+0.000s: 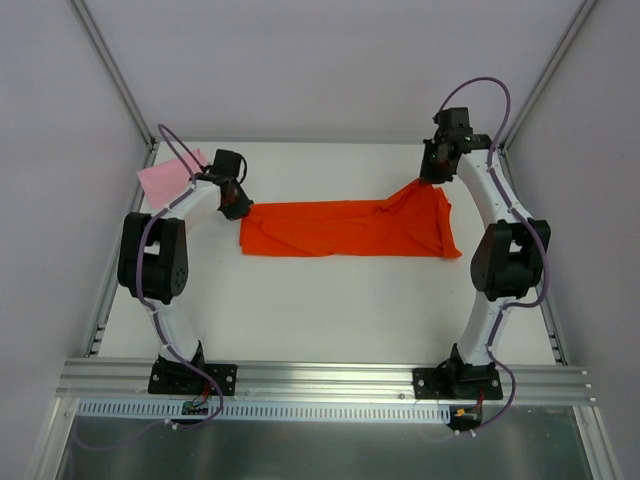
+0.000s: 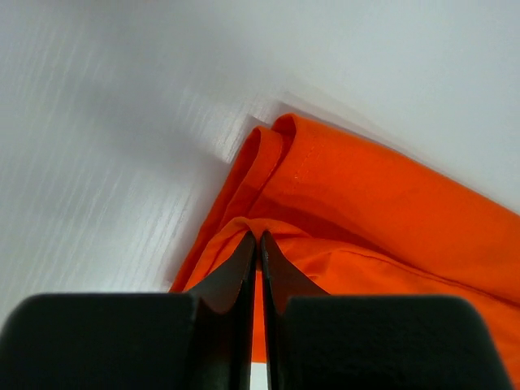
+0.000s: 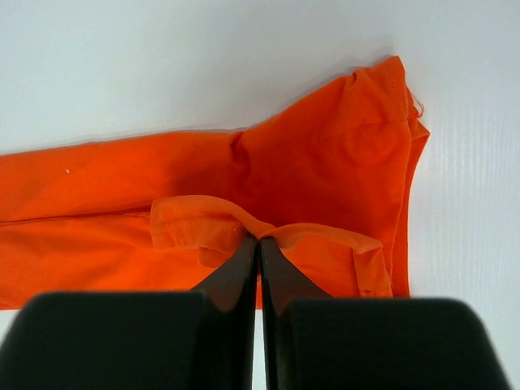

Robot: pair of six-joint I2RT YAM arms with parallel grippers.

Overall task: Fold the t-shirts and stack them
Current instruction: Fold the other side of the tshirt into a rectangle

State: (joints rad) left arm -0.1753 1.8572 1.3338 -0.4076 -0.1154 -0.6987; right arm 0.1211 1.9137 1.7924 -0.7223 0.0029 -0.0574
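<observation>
You are looking at the orange-red shirt [image 1: 345, 230] lying across the middle of the white table [image 1: 330, 320], stretching as a long band from left to right between your two arms. Your left claw [image 1: 236, 208] is clenching on the band's left end. In the left wrist view its fingers [image 2: 236, 276] are pressing together with a fold of orange cloth caught at their tips. Your right claw [image 1: 432, 172] is clamping the right end, where the cloth is rising off the table into a small peak. In the right wrist view the jaws are meeting on a hemmed edge that is curling away to either side. That right end is bunching wider than the rest of the band. The light pink shirt [image 1: 170, 178] is sitting as a small square at the far left corner of the table, partly behind your left arm in the overhead view and apart from the orange-red shirt.
</observation>
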